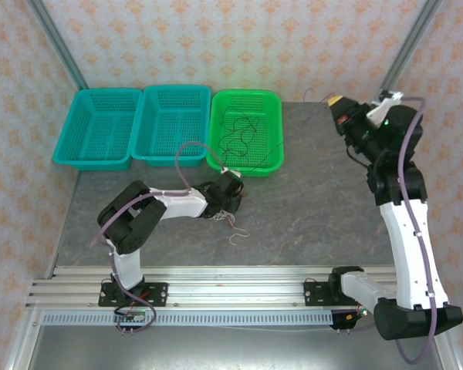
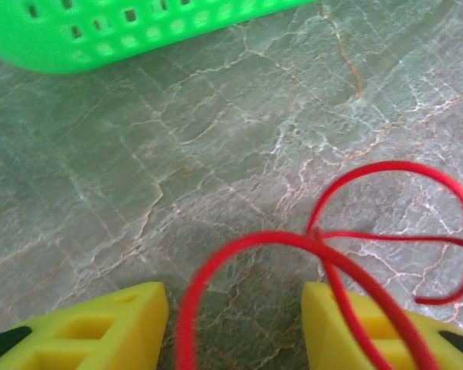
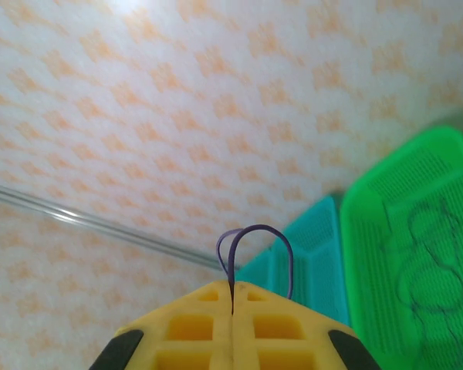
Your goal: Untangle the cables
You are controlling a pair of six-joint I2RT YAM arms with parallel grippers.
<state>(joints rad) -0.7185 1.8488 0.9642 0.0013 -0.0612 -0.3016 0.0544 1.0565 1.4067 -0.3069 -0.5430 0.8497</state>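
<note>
Grey veined table (image 1: 309,200); left tool (image 2: 235,324) released, fingers apart, red cable (image 2: 278,237) looped between them on table; right tool (image 3: 231,297) clenched on thin dark cable (image 3: 258,227), raised before patterned wallpaper (image 3: 139,116); black cables (image 1: 239,135) lie in green basket (image 1: 281,135).

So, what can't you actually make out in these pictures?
Top view: tangled thin wires beside the left tool are too small to count; the tool covers some.
Left wrist view: thin red floppy wire runs off the bottom edge; one end unseen.
Right wrist view: thin dark wire loop vanishes inside the shut right tool.
</note>
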